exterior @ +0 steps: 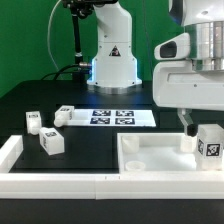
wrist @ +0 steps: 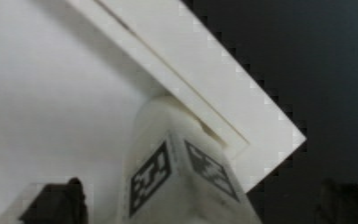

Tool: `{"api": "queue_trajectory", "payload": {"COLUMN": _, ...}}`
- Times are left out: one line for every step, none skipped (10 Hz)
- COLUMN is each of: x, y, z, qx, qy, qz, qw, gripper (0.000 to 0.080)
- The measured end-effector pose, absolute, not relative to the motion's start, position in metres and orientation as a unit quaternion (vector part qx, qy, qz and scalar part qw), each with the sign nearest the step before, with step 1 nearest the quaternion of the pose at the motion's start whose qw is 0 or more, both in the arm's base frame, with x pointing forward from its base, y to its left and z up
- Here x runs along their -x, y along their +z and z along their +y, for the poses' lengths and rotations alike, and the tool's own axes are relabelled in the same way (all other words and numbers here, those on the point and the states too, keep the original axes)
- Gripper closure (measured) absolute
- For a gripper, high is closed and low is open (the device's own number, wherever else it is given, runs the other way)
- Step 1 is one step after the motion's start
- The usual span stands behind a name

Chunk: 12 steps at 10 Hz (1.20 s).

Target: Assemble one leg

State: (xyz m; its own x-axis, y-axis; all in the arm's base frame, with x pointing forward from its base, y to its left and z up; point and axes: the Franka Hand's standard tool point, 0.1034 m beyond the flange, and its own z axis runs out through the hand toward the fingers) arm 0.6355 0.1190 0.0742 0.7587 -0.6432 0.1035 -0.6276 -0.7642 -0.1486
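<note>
The leg (exterior: pixel 208 141), a stubby white block with a black-and-white tag on its face, is under the gripper (exterior: pixel 192 130) at the tabletop's corner on the exterior view's right, the dark fingers (exterior: pixel 185 123) wide open around it from above. Its lower end sits at or just above the raised corner of the large white square tabletop (exterior: pixel 150 160); whether the two actually touch I cannot tell from here. In the wrist view the leg (wrist: pixel 172 165) shows two tagged faces between the dark fingertips (wrist: pixel 55 202), with the pale tabletop (wrist: pixel 69 110) and its raised rim running diagonally behind it. Off the tabletop, toward the exterior view's left, three more legs lie loose on the black table (exterior: pixel 40 90): one (exterior: pixel 52 143) nearest the tabletop, another (exterior: pixel 33 122) farther out, and a third (exterior: pixel 63 114) just beside the marker board (exterior: pixel 110 116). The marker board lies flat behind the tabletop, in front of the arm's white base (exterior: pixel 112 55). A low white wall (exterior: pixel 60 184) runs along the table's front edge, below the tabletop.
</note>
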Motion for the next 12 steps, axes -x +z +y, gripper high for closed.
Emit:
{"api": "queue_trajectory", "payload": {"x": -0.6357, "y": 0.0743, "z": 0.1185, "qx": 0.952, "qy": -0.078, "qz": 0.294, "qw": 0.046, "gripper": 0.015}}
{"api": "queue_trajectory", "payload": {"x": -0.6373, "y": 0.0759, "z": 0.1184, "qx": 0.977, "qy": -0.083, "qz": 0.192, "qw": 0.027, "gripper": 0.015}}
{"api": "queue_trajectory", "payload": {"x": -0.6389, "y": 0.0769, "z": 0.1151, "qx": 0.991, "qy": -0.078, "qz": 0.105, "qw": 0.016, "gripper": 0.015}}
{"api": "queue_trajectory", "payload": {"x": -0.6397, "y": 0.0763, "z": 0.1114, "qx": 0.996, "qy": -0.072, "qz": 0.049, "qw": 0.013, "gripper": 0.015}}
{"api": "queue_trajectory", "payload": {"x": -0.6399, "y": 0.0763, "z": 0.1117, "qx": 0.995, "qy": -0.073, "qz": 0.061, "qw": 0.013, "gripper": 0.0273}}
{"api": "queue_trajectory", "payload": {"x": -0.6398, "y": 0.0761, "z": 0.1116, "qx": 0.994, "qy": -0.072, "qz": 0.075, "qw": 0.014, "gripper": 0.0273}}
{"api": "queue_trajectory", "payload": {"x": -0.6398, "y": 0.0759, "z": 0.1108, "qx": 0.994, "qy": -0.072, "qz": 0.075, "qw": 0.014, "gripper": 0.0408}}
{"api": "queue_trajectory", "payload": {"x": -0.6399, "y": 0.0759, "z": 0.111, "qx": 0.993, "qy": -0.072, "qz": 0.098, "qw": 0.016, "gripper": 0.0514}}
{"api": "queue_trajectory", "payload": {"x": -0.6399, "y": 0.076, "z": 0.1109, "qx": 0.989, "qy": -0.071, "qz": 0.13, "qw": 0.019, "gripper": 0.0514}}
{"api": "queue_trajectory", "payload": {"x": -0.6399, "y": 0.076, "z": 0.1106, "qx": 0.983, "qy": -0.07, "qz": 0.17, "qw": 0.021, "gripper": 0.0514}}
{"api": "queue_trajectory", "payload": {"x": -0.64, "y": 0.076, "z": 0.11, "qx": 0.976, "qy": -0.07, "qz": 0.206, "qw": 0.024, "gripper": 0.0514}}
{"api": "queue_trajectory", "payload": {"x": -0.6398, "y": 0.076, "z": 0.1103, "qx": 0.97, "qy": -0.068, "qz": 0.233, "qw": 0.026, "gripper": 0.0514}}
